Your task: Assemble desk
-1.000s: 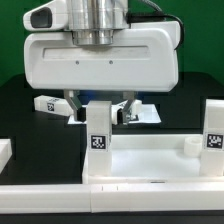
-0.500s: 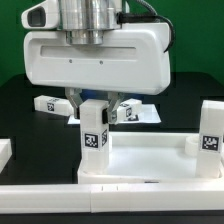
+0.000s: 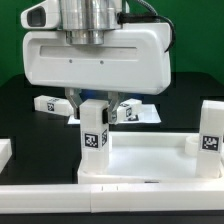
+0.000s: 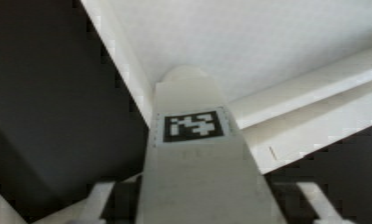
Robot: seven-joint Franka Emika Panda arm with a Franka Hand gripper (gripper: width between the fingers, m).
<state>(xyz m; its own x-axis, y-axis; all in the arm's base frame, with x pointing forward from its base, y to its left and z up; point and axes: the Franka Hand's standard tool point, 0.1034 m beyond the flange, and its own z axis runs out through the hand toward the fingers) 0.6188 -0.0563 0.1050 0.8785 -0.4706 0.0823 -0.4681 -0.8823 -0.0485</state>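
The desk's white tabletop lies across the front, raised rim up. A white square leg with a black-and-white tag stands upright at its near-left corner. My gripper hangs straight above it and is shut on the leg's upper end, one finger on each side. In the wrist view the tagged leg runs between my fingers, with the tabletop rim beyond. A second tagged leg stands upright at the exterior view's right corner.
Behind the gripper, on the black table, lie a small white tagged part and another white tagged piece. A white block sits at the exterior view's left edge. A green wall closes off the back.
The fingers have closed in on the leg's top. The gripper and leg have shifted a little toward the exterior view's left. Nothing has moved in the last half second.
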